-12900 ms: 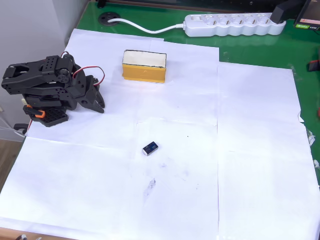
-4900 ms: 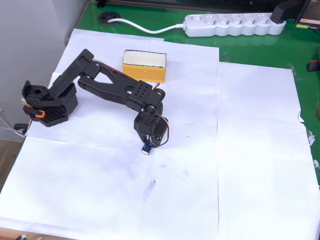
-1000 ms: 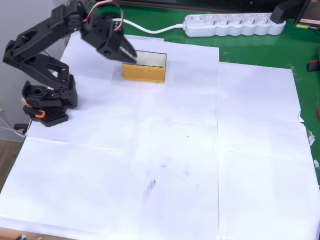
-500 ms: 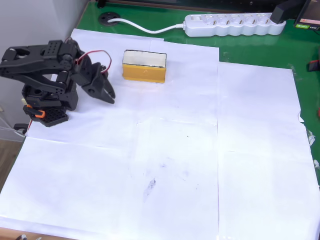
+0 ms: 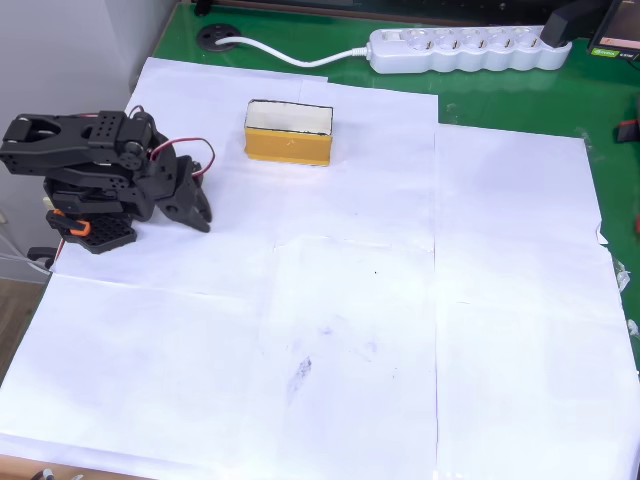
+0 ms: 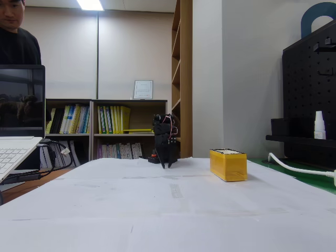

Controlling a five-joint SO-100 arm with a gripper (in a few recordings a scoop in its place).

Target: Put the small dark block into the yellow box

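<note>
Orange-yellow box, cream top, upright on white paper; claw slightly open, holding nothing.

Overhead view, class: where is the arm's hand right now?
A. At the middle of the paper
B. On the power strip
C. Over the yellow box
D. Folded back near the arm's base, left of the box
D: the hand is tucked in by the arm's base, left of the box and apart from it.
</note>
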